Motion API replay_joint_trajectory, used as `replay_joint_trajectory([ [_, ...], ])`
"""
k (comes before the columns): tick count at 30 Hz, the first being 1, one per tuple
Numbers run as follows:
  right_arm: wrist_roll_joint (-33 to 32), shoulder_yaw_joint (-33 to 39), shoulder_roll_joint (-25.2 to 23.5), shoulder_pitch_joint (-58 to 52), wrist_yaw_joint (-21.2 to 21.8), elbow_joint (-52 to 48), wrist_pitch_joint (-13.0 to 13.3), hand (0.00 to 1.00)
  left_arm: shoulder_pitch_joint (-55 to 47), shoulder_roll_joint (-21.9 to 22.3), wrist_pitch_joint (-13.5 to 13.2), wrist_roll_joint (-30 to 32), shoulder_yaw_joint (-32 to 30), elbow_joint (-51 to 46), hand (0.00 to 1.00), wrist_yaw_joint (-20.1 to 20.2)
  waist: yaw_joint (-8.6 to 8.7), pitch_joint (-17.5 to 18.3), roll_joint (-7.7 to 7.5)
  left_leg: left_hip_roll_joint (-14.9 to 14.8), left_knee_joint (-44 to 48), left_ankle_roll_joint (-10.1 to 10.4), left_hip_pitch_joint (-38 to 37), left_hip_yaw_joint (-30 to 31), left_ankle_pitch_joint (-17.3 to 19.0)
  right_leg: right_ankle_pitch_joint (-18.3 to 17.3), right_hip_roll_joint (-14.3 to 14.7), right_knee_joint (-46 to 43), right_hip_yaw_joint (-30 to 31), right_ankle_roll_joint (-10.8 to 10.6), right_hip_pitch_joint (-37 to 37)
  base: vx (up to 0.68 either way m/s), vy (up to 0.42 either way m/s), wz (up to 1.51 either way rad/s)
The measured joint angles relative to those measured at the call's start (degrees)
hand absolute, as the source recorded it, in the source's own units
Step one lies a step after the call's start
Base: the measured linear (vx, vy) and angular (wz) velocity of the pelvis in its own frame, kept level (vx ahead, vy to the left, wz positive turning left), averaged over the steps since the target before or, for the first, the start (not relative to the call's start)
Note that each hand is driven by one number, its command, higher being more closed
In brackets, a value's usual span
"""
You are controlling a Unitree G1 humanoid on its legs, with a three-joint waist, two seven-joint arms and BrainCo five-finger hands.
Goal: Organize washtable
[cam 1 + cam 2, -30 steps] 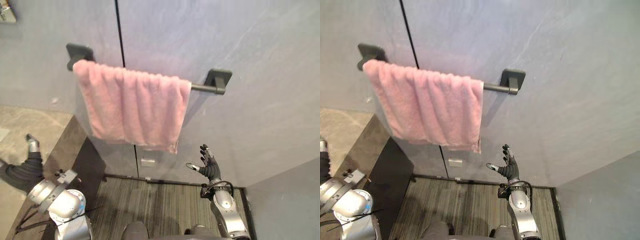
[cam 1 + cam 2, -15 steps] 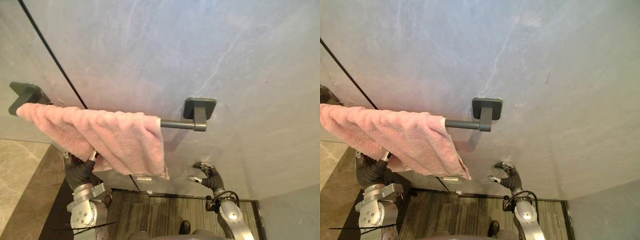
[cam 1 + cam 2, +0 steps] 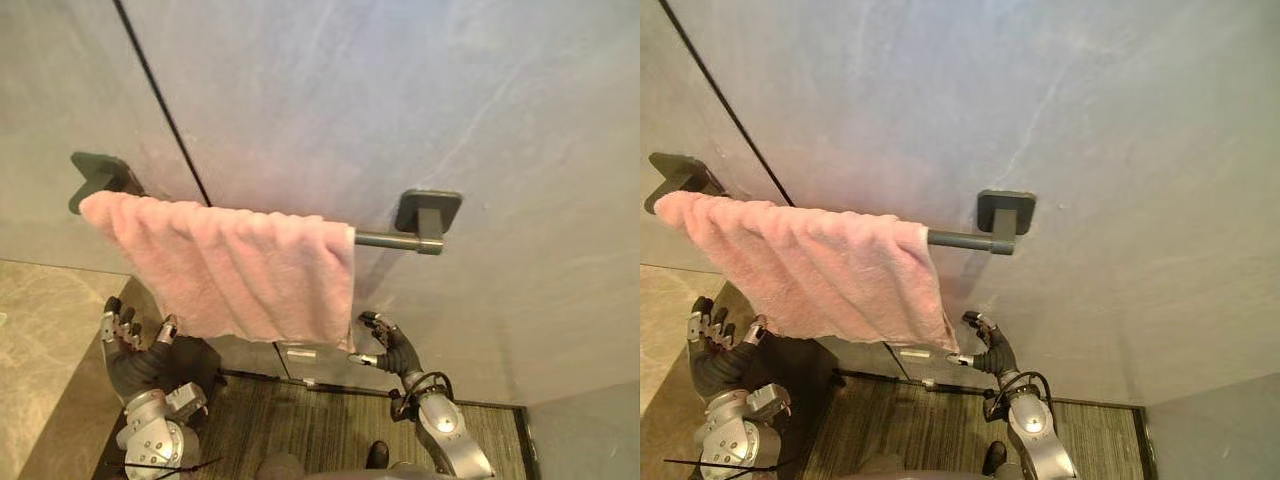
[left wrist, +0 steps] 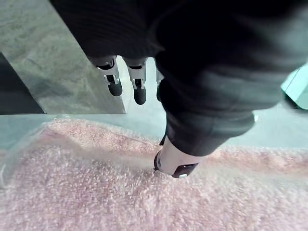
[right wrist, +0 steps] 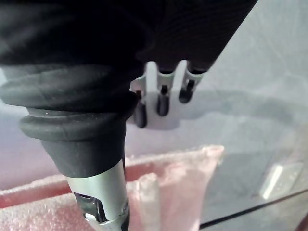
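Left hand (image 3: pixel 130 352) now sits at the pink towel's lower left edge, fingers spread and empty, right hand (image 3: pixel 392 343) relaxed, empty, near its lower corner; towel hangs draped over the wall bar (image 3: pixel 385 240), not done yet.

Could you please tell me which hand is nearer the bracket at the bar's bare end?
Right. The right hand hangs below that bracket; the left hand is under the towel's opposite end.
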State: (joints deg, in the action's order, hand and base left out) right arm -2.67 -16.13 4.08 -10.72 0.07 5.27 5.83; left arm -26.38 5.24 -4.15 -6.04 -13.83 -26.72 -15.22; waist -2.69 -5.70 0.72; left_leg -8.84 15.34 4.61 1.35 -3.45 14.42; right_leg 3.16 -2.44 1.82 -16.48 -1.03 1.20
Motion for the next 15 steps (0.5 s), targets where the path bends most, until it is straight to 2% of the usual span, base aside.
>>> replay_joint_trajectory([
  [1,0.0,0.7,-0.2,1.1,-0.2,0.0,-0.1,0.0,0.0,-0.3,0.1,-0.6,0.6,0.0,0.0,1.6,0.18,0.1,-0.54,1.3,-0.7,-0.2,-0.4,-0.5,-0.3,1.7,-1.1,0.8,0.3,-0.8,0.0,-0.02,0.164,-0.05],
  [2,0.0,0.8,-0.2,1.5,-0.2,0.0,-0.1,0.0,0.0,-0.5,0.1,-0.8,0.9,0.0,0.0,2.1,0.15,0.1,-0.46,1.8,-0.6,-0.2,-0.7,-0.8,-0.3,1.9,-1.6,0.8,0.6,-1.2,-0.2,-0.02,0.183,-0.13],
  [5,0.0,1.1,-0.1,2.4,-0.3,0.0,-0.2,0.0,0.5,-3.6,0.2,-2.4,2.1,0.1,0.0,5.0,0.35,0.8,-0.06,3.5,-1.6,-0.3,-1.5,-1.3,-0.3,2.5,-2.9,1.4,1.1,-2.1,-1.1,-0.05,0.126,-0.04],
  [7,0.0,1.0,-0.1,2.9,-0.4,0.0,-0.2,0.0,2.0,-6.8,0.5,-4.4,2.3,1.1,0.0,6.3,0.38,1.3,0.2,4.4,-2.9,-1.3,-1.9,-1.5,-1.0,2.8,-3.7,1.6,1.2,-2.5,-0.9,-0.01,0.069,-0.01],
  [10,-0.1,0.5,0.4,4.9,-0.6,0.0,-0.7,0.0,4.8,-10.5,1.4,-8.2,3.0,5.5,0.0,7.9,0.38,2.0,1.05,4.9,-3.7,-1.7,-2.1,-1.9,-1.2,3.6,-3.8,2.7,1.8,-2.7,-0.9,-0.02,0.007,-0.07],
  [11,-0.3,0.0,0.4,5.5,-0.7,0.0,-0.9,0.0,5.4,-11.3,1.8,-9.4,3.4,6.9,1.0,8.2,0.39,2.5,1.2,5.0,-4.1,-1.8,-2.1,-2.1,-1.4,4.2,-3.8,3.5,2.0,-2.6,-1.0,-0.02,0.005,-0.13],
  [15,-4.7,-2.0,0.7,7.2,-0.1,0.0,-0.9,0.0,6.7,-12.8,2.7,-11.7,4.9,9.5,1.0,9.2,0.49,2.9,1.15,5.1,-5.7,-1.6,-3.1,-2.3,-2.5,4.5,-3.8,3.8,2.2,-2.6,-0.9,0.0,-0.007,-0.03],
])
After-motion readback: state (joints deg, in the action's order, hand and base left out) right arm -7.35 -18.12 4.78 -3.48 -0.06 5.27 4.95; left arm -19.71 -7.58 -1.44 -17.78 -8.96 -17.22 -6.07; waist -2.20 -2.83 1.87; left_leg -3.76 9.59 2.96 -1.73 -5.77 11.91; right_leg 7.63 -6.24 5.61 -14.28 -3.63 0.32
